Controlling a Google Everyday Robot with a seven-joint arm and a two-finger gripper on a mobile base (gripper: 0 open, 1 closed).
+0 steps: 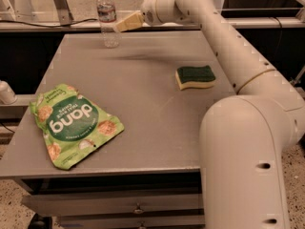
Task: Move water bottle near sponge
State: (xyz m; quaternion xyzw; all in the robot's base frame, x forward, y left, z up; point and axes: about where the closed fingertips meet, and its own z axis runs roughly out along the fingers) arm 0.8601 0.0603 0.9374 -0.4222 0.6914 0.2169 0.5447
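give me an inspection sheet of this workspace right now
surface: grey table, drawers beneath
job's things: water bottle upright at far edge; sponge lying right of centre, well apart from it
clutter: green snack bag lying front left
grippers: gripper just right of the water bottle, about mid-height; contact unclear
cables: dark line along rear rail, possibly a cable
surroundings: speckled floor

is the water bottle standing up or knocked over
Upright: the water bottle stands on its base at the far edge of the table, not tipped. The gripper hovers just beside it.
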